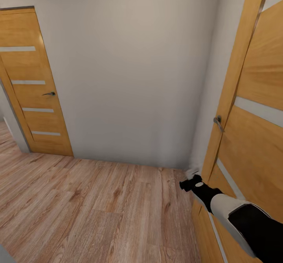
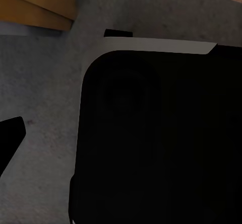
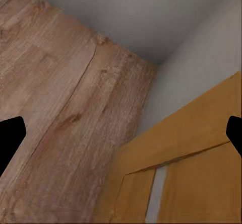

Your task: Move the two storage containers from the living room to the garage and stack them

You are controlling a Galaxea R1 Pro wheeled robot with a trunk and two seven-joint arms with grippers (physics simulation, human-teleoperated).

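While the robot stands in a hallway corner of light wood-plank floor (image 1: pixel 86 212) and pale wall (image 1: pixel 129 70), the step in hand looks like travel, not handling, and doing it well means steering the base without clipping woodwork. Its right hand (image 1: pixel 188 184) reaches forward low, just beside the open slatted door (image 1: pixel 251 109) on that side, with the door's lever handle (image 1: pixel 218 123) above it and the wall corner just beyond its tips. In the right wrist view two dark fingertips (image 3: pixel 9 141) sit at opposite edges of the picture with nothing between them, so that hand is spread wide and carries nothing. I would swing the arm away from the door leaf before turning, since the forearm lies close along it. A second slatted door (image 1: pixel 33 86) stands shut, far off on the left arm's side. The left wrist view gives a black rounded body (image 2: pixel 161 138) over grey ground and one dark fingertip (image 2: pixel 10 136); I cannot tell how that hand stands. Neither orange-red storage container is visible from this spot, so their whereabouts and contents cannot be judged.
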